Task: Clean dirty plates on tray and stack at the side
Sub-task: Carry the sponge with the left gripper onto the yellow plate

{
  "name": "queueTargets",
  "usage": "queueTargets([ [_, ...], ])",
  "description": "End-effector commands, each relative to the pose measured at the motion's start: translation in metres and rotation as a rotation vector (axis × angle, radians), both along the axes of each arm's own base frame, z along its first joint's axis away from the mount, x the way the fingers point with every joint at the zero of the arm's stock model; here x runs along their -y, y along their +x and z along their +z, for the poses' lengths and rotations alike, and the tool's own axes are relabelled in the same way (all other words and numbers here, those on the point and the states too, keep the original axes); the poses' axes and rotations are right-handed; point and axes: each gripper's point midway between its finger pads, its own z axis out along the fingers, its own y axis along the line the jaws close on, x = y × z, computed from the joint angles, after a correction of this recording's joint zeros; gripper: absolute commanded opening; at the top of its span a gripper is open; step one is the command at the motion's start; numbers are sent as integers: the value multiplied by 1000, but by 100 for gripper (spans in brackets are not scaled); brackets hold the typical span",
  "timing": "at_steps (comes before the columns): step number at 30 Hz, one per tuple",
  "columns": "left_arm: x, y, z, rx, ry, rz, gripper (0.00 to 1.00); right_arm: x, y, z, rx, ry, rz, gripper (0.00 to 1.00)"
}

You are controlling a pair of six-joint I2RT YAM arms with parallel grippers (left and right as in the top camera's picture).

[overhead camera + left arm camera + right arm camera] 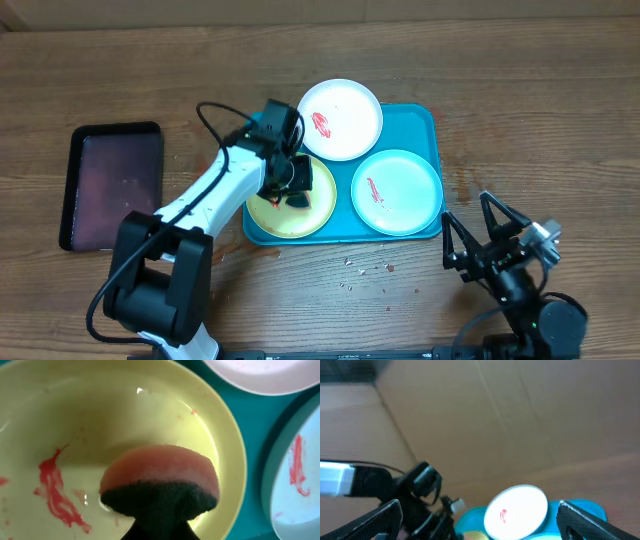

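Overhead view of a wooden bench (560, 100) with a teal tray (425, 120) at its centre holding three plates. The left tool (292, 188) hangs over the yellow-green plate (270, 215) at the tray's 8 o'clock corner, clamped on a pink sponge (160, 480) with a dark scouring face. In the left wrist view the sponge sits low over the plate's middle, with a red smear (55, 492) at its 9 o'clock, unwiped.

The step in hand looks like scrubbing the first plate. The next move probably calls for sweeping the sponge toward 9 o'clock across that smear.

The white plate (345, 115) at the tray's 12 o'clock, overhanging the rim, and the mint plate (400, 195) at 4 o'clock each carry a red streak. Nothing is stacked yet.

The right tool (466, 208) is moving above the bench's 4 o'clock, fingers spread wide, holding nothing. A black tray (110, 185) lies at 9 o'clock.

The left tool's fingers are hidden behind the sponge, and whether the sponge touches the plate cannot be told. The right wrist view is blurred.
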Motion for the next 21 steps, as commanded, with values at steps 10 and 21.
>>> queueTargets([
  [10,7,11,16,16,-103,47,64,0,16,118,-488,-243,22,100],
  [21,-73,16,94,-42,-88,181,52,-103,73,34,-874,-198,654,100],
])
